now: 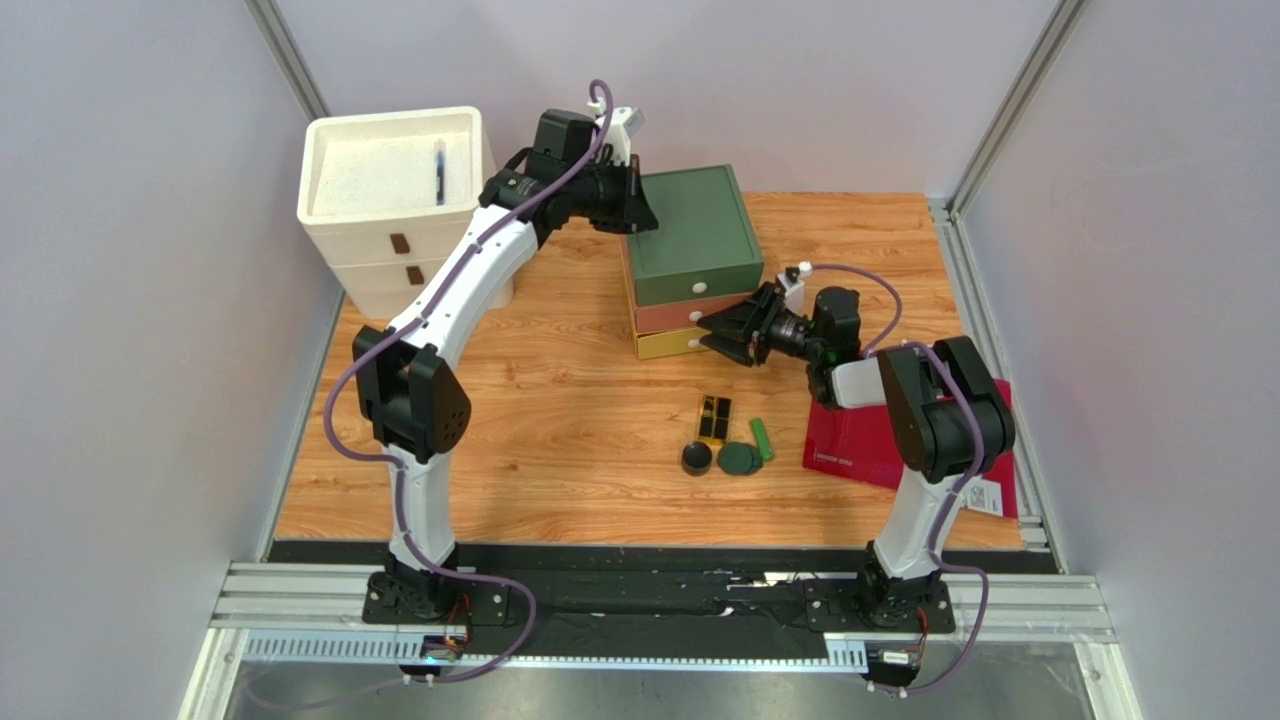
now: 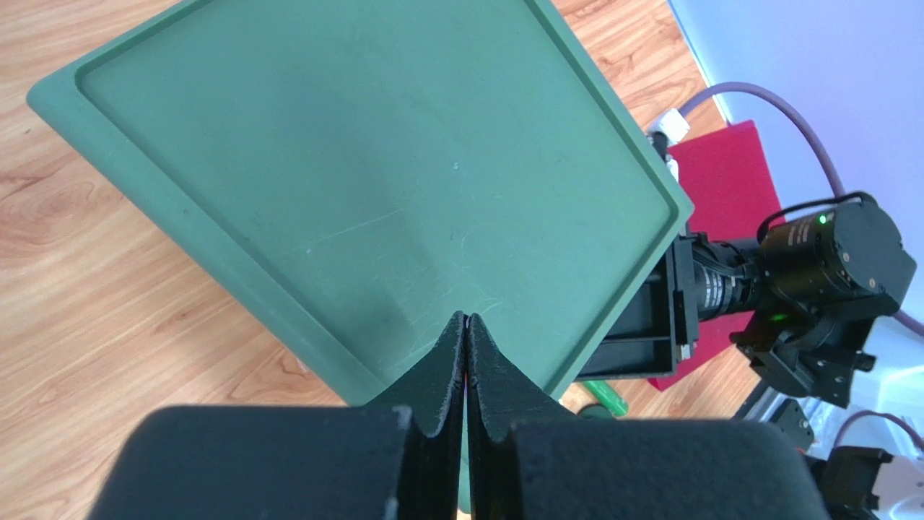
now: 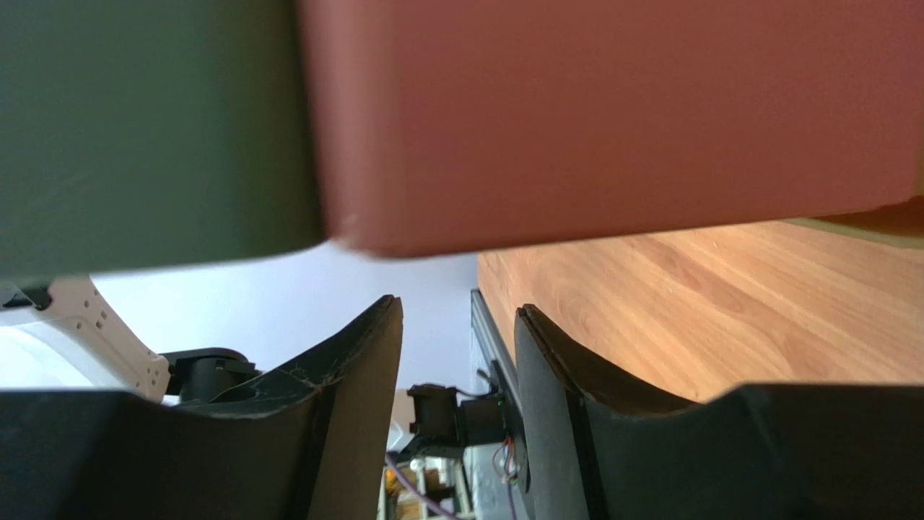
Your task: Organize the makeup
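Makeup, four pcs seen, loose on desk (image 1: pixel 571 435), grouped just base-ward of right hand (image 1: pixel 732 332), well apart from left hand (image 1: pixel 643 198): black-and-gold case (image 1: pixel 715 414), round black jar (image 1: pixel 696 458), dark green compact (image 1: pixel 736 459), bright green stick (image 1: pixel 763 440). No tubes made out in any view. Handling, est.: all small, light, rigid; smooth shells, prob. slippery. Jar and compact round, liable to squirt out of a pinch, so take across dia., low down; case across its short width; stick across mid-length. Lids may pop if squeezed hard. Left hand: fingertips (image 2: pixel 445 358) pressed together, nothing btwn, over green top of stacked drawer unit (image 1: pixel 691 233), near one edge; touching or not, cannot tell. Right hand: fingers (image 3: pixel 358 358) apart, nothing seen btwn, at unit's front, close under red drawer (image 3: pixel 607 119). Views: top cam alone gives whole makeup group, both arms, white drawer unit (image 1: pixel 394 180) beyond left hand, red folder (image 1: pixel 902 450) beside right arm. Left wrist cam adds shut fingertip line, scuffs on green top, prob. tip of green stick past unit's corner. Right wrist cam adds gap btwn fingers and nearness to drawer front; no makeup in it.
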Controlling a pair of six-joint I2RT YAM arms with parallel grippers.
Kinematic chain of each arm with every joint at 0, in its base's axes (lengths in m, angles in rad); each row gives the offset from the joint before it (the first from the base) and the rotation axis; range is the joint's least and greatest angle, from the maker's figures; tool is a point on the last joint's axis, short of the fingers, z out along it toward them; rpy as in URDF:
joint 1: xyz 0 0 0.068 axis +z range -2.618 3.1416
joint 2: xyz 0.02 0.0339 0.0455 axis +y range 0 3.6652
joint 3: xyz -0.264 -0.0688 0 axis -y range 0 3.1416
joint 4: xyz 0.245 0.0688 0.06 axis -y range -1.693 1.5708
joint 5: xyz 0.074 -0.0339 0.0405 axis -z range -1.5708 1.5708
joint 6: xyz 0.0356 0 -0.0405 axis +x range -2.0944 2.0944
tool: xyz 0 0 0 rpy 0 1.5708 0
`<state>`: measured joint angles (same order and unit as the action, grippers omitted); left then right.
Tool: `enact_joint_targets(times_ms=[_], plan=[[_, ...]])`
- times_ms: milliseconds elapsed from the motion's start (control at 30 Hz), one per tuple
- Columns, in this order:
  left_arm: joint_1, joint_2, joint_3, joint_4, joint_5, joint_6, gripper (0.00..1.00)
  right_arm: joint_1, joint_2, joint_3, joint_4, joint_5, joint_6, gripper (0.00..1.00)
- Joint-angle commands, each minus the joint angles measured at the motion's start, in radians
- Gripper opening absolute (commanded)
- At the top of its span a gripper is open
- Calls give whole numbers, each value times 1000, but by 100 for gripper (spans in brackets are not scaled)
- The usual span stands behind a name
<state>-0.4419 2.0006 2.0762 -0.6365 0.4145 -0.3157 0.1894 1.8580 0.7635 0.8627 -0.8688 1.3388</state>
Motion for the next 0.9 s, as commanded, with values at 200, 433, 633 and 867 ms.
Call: enact_joint_targets(times_ms=[200, 433, 633, 867], plan=[[17, -5, 10, 64, 67, -46, 0, 65, -83, -107, 154, 211, -116, 48], [19, -20, -24, 90, 81, -66, 0, 136, -184, -173, 138, 411, -162, 48], [19, -49, -57, 109, 93, -57, 0, 166, -264, -164, 35, 567, -168, 49], [20, -83, -123, 124, 142, -20, 0, 191, -402, -112, -286, 683, -199, 52]])
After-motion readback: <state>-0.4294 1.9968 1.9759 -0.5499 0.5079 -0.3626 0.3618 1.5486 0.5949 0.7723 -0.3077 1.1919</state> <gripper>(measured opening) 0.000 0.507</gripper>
